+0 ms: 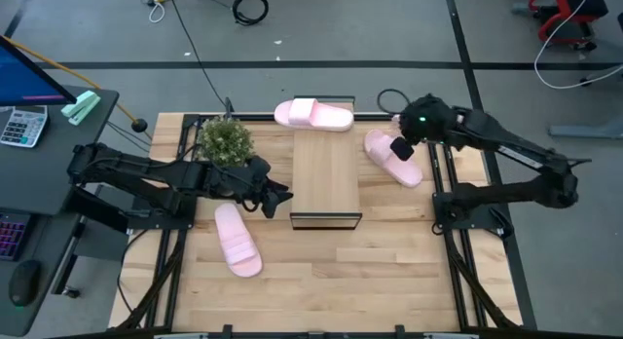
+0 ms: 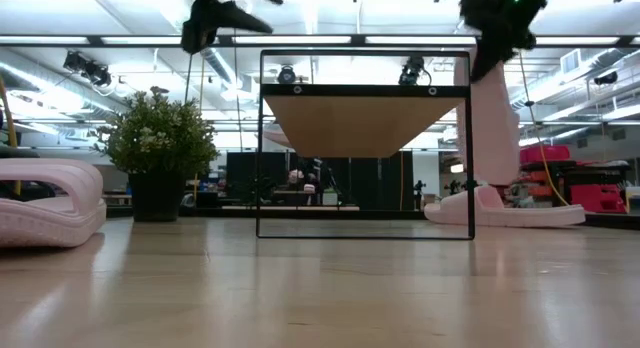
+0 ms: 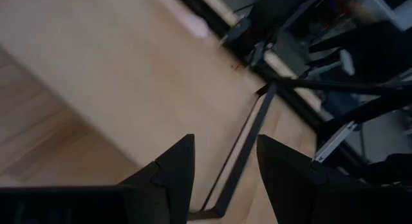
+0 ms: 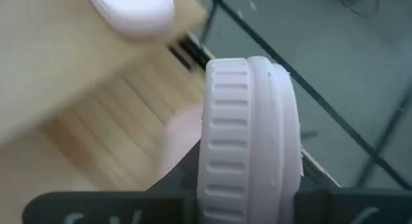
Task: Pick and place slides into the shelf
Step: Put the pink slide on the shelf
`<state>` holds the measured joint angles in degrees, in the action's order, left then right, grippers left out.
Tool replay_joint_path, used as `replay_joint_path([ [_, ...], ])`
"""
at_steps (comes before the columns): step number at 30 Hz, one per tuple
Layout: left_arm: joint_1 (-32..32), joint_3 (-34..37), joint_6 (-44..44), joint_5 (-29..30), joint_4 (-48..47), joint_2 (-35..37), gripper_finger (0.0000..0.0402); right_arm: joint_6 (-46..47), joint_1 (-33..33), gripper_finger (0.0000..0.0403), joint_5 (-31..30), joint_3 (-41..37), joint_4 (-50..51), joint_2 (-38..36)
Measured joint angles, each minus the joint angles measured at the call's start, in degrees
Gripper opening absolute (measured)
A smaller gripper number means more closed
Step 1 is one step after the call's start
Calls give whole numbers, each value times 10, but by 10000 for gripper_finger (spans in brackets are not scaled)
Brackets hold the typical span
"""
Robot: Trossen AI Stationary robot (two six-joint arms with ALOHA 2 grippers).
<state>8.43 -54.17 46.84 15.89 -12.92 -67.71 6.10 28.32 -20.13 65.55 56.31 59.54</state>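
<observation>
High view is showing my right claw [image 1: 401,147] gripping one pink slide [image 1: 391,156] by its sole, just to the right of the shelf [image 1: 326,173], near the table's [image 1: 389,271] far right corner. In the low view that slide is hanging upright from my claw, its toe end touching or nearly touching another slide [image 2: 510,210] lying flat on the table below it. My left claw [image 1: 280,196] is hovering at the near left corner of the shelf, fingers [image 3: 177,166] narrowly parted and holding nothing.

A third slide [image 1: 313,114] is lying across the far end of the shelf's top board, and a fourth [image 1: 238,240] is lying on the table at the near left. A small potted plant [image 1: 226,139] is standing left of the shelf.

To do this step well, I am judging that I should be lifting the held slide clear of the one beneath, then carrying it left over the shelf board and laying it flat before letting go.

The foam looks soft and matte, with ribbed grooves along the sole's edge where I am clamping, so it is likely squashing a little. The shelf board is smooth pale wood on thin black metal legs.
</observation>
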Motion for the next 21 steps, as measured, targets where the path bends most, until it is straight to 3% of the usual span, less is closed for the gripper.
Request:
replay_joint_path([
  [4, 0, 0, -26, 0, 42, 0, 172, 18, -19, 68, 5, 43, -15, -24],
  [9, -3, 0, -58, -1, 89, 0, 172, 14, -40, 68, 19, 156, -23, -17],
  [14, -12, 0, -99, -1, 163, 0, 172, 36, -58, 68, 109, 270, -63, 1],
  [21, -29, 0, -183, 0, 348, 0, 172, 75, -91, 68, 239, 376, -100, 35],
])
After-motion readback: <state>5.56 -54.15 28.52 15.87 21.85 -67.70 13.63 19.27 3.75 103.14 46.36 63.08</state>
